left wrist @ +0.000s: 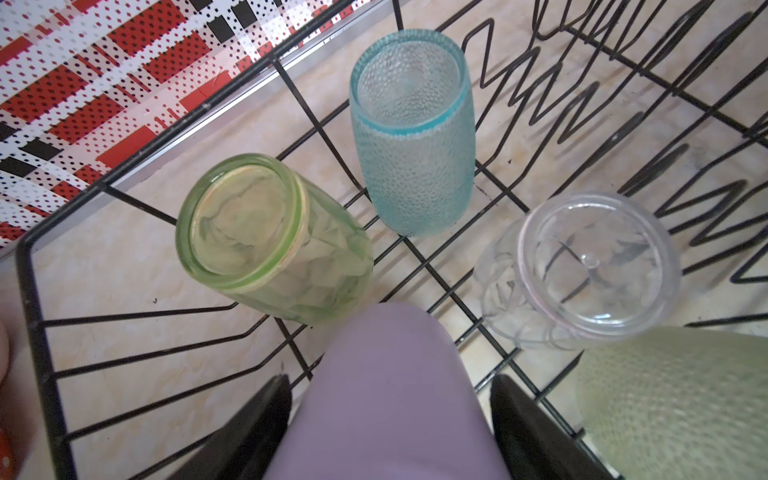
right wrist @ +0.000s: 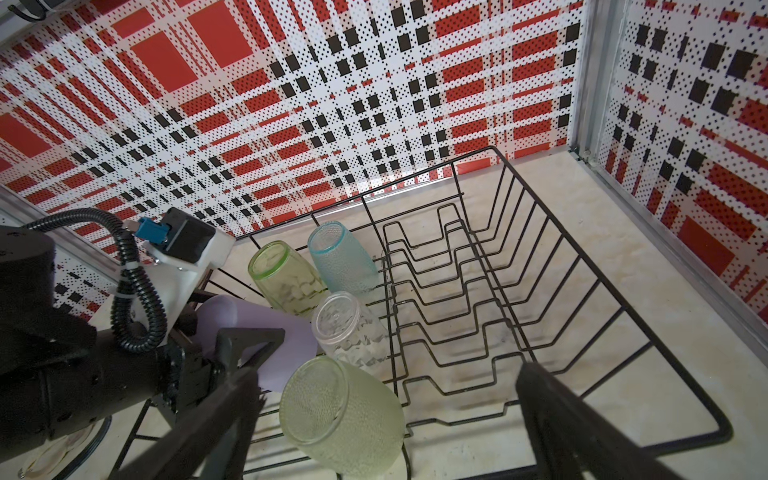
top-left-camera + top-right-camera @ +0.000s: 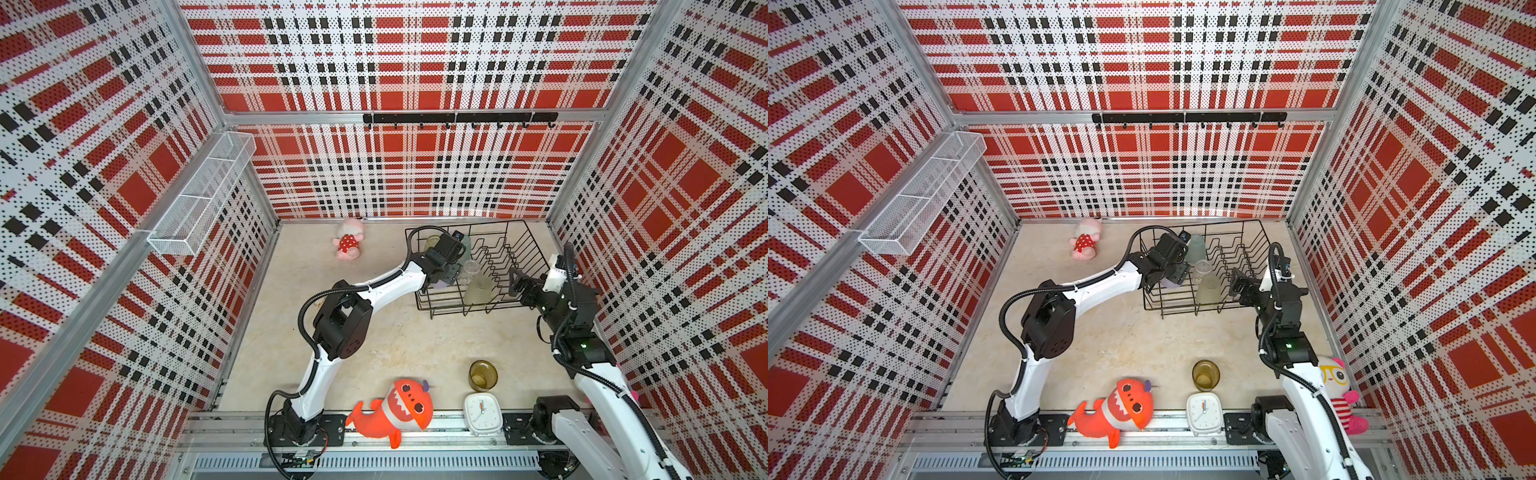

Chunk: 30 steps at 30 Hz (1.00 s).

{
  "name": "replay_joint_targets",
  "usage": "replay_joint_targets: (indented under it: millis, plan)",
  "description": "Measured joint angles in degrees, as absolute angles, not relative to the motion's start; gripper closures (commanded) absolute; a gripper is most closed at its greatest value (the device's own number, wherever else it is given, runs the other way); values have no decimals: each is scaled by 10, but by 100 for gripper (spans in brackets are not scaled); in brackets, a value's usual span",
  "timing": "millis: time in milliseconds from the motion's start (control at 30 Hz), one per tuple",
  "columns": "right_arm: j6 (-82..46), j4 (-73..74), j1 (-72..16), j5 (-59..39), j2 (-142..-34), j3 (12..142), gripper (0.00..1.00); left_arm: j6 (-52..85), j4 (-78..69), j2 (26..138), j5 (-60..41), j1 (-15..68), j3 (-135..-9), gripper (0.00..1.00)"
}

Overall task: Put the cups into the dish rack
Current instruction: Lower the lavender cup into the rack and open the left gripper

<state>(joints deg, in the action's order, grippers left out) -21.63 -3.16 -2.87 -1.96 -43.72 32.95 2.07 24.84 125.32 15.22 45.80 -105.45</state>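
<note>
Here, cups [image 2: 343,266] crowd the dish rack's [image 2: 725,428] left end.

Perforated wall panels printed in red, white and black plaid [image 3: 415,62] enclose three sides, held in silver aluminium framing [image 3: 291,119]. A long black hook rail [image 3: 457,118] hangs on the back wall, and a white wire-mesh shelf basket [image 3: 199,199] on the left one. The beige marbled counter [image 3: 395,332] is evenly, brightly lit.

Lilac cup [image 1: 386,395], green cup [image 1: 266,241], teal dimpled cup [image 1: 411,133], black rack [image 1: 39,324], red plaid walls [image 3: 415,62].
</note>
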Motion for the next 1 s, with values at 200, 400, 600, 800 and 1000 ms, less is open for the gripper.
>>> replay_joint_targets:
  millis: [200,400,600,800,1000]
  plan:
    - [-218,-34,-29,-22,-449,334,0,21,242,1253,153,457,-1054,2]
    - [-219,-41,-28,-38,-465,350,0,23,239,1247,156,457,-1054,2]
    - [-213,-72,-13,-96,-525,411,0,30,233,1181,168,457,-1029,2]
    - [-211,-99,6,-147,-604,472,0,39,192,1053,185,457,-968,2]
    - [-220,-91,29,-190,-690,525,0,56,133,936,215,453,-875,2]
